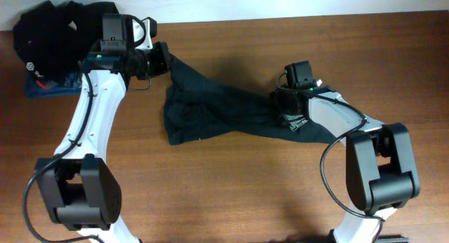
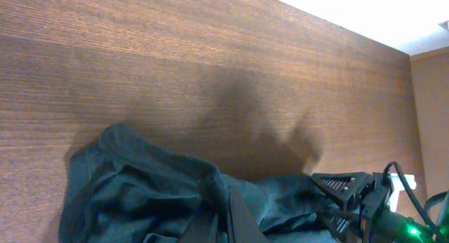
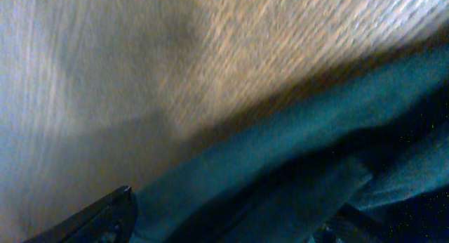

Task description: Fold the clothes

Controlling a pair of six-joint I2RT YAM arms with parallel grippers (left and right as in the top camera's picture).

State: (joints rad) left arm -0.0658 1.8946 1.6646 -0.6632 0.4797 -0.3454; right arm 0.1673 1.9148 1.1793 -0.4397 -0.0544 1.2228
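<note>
Left tool [image 1: 163, 62] pinches the dark garment [image 1: 210, 106]; right tool [image 1: 286, 109] is buried in it, grip unclear.

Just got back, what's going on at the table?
The two arms have a dark teal garment stretched across the table. The left gripper is shut on one end, its fingers pinching the cloth. The right gripper sits on the opposite end, but its view is too blurred to confirm a grip. No fold is made yet. A dark clothes pile waits beside the left arm.

Bare table [image 1: 231, 194] lies open before the dark garment [image 1: 210, 109]; a clothes pile [image 1: 49, 39] crowds the far-left corner.
</note>
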